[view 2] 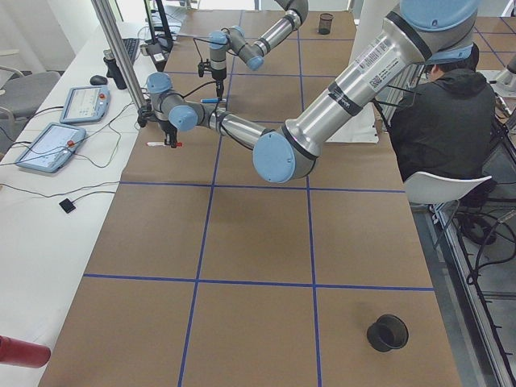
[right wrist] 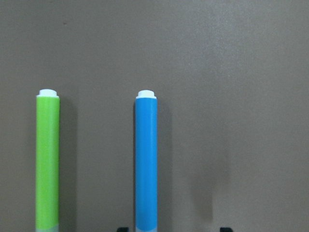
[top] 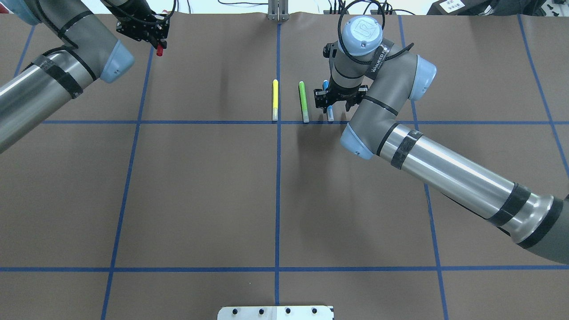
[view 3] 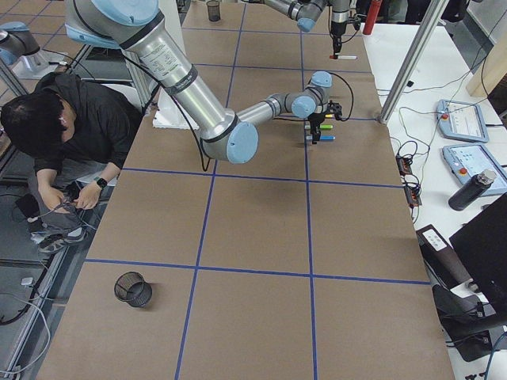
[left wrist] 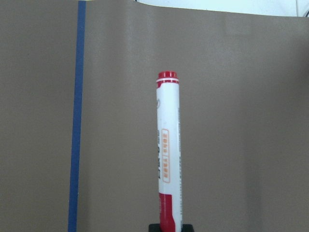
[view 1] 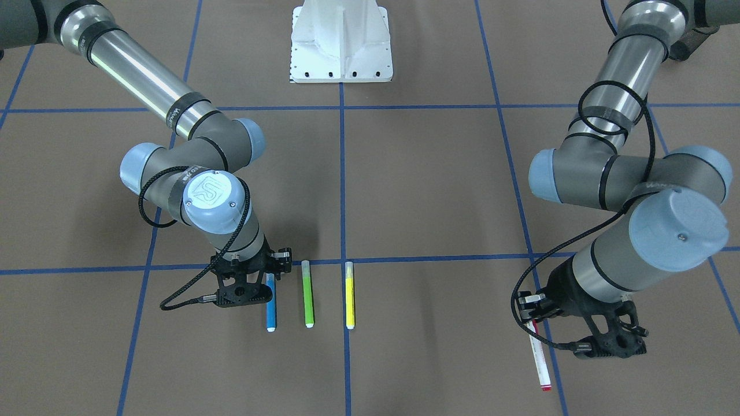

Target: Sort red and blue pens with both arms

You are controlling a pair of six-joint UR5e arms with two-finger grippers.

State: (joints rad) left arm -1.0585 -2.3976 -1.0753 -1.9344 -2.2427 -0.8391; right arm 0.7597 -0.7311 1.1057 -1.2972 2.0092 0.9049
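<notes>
The red pen [left wrist: 168, 154], a white barrel with a red cap and red end, has my left gripper [view 1: 531, 316] shut on its cap end. It is held well above the brown table near the far left edge [top: 159, 52]. The blue pen [right wrist: 146, 159] lies on the table beside the green one. My right gripper [top: 331, 100] stands open straddling the blue pen [view 1: 270, 309], which sits nearer one finger than the other. Only the fingertips' corners show in the right wrist view.
A green pen [view 1: 308, 293] and a yellow pen [view 1: 349, 294] lie parallel next to the blue one. A black mesh cup [view 3: 133, 289] stands at the table's right end and another cup [view 2: 326, 22] at the far end. A person [view 2: 443, 113] sits by the robot's white base [view 1: 341, 43].
</notes>
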